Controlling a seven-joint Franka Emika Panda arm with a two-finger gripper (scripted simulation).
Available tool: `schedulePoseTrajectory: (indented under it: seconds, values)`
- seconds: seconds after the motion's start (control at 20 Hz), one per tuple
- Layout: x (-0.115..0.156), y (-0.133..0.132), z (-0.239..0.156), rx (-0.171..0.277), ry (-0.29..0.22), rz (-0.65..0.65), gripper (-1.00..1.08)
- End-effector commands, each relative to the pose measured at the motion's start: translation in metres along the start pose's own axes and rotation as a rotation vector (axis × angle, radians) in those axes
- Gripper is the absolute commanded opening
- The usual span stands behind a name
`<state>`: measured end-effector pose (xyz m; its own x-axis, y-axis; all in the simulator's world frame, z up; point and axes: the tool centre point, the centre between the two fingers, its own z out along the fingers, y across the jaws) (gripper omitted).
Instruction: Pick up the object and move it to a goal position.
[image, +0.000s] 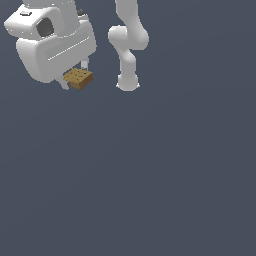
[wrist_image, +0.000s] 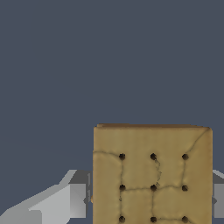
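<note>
Tan-brown and flat, the block sits between the two fingers of the white gripper, up near the top of the exterior view, toward its left. The fingers pinch it from both sides. In the wrist view the block looks big and close, with rows of dark dots and thin cracks on its top. A grey finger presses next to one edge, and a bit of the other finger shows at the far edge.

I cannot tell for sure if the block is lifted or if it rests on the counter, because all around it is the same dark blue-grey. No shadow under it helps me decide. I think it is held and being carried.

No goal mark shows in either view, so I cannot say how far there is to go.

To do this step well, the gripper should keep its squeeze even, so the block does not slip or tip. The block is thin, so only a little of it sits between the fingers. Moving slowly and smoothly would be best. Quick turns could shake it loose. Keeping it level would help too.

The white arm stands to the exterior view's right of the block, well apart from it.

No boxes, bowls or bins show anywhere, so nothing holds anything here.
</note>
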<state>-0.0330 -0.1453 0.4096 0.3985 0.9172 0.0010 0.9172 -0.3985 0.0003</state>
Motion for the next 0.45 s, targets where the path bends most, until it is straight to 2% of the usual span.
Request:
schedulePoseTrajectory:
  seconds: [0.0, 0.4]
  values:
    - [-0.006, 0.002, -0.011, 0.0, 0.0, -0.001, -1.0]
    - [-0.012, 0.006, -0.023, 0.0, -0.001, 0.0, -1.0]
